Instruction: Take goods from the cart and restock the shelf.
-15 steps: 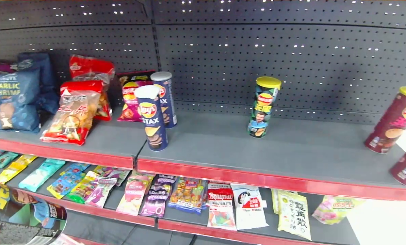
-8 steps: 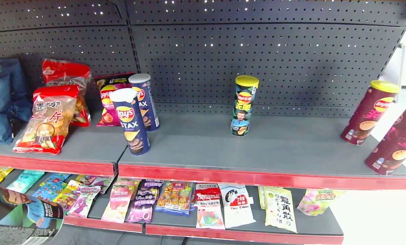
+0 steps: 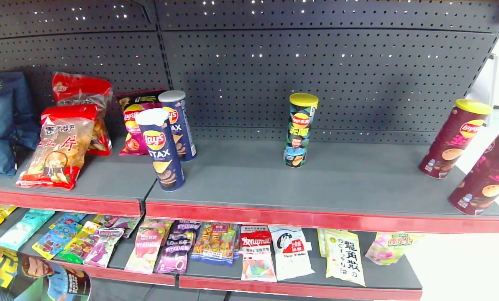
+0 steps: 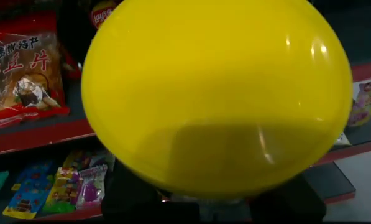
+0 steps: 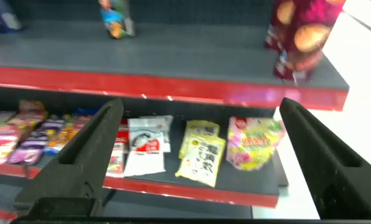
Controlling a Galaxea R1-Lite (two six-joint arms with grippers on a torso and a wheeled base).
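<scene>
Yellow lid point(image 4: 216, 93) close up, its can point(image 3: 31, 278) cut off, maroon can point(image 3: 483, 184) edge-cropped

A blue chip can point(image 3: 160, 149) stands upright left of centre, a second blue can point(image 3: 179, 125) just behind it beside a purple chip bag point(image 3: 133, 121). Farther left lie red snack bags point(image 3: 61, 144) and dark blue bags point(image 3: 0, 125). Two maroon cans point(image 3: 454, 138) with yellow lids stand at the far right, and below, nearer, small candy packets point(image 3: 216, 244) lie in a row.
</scene>
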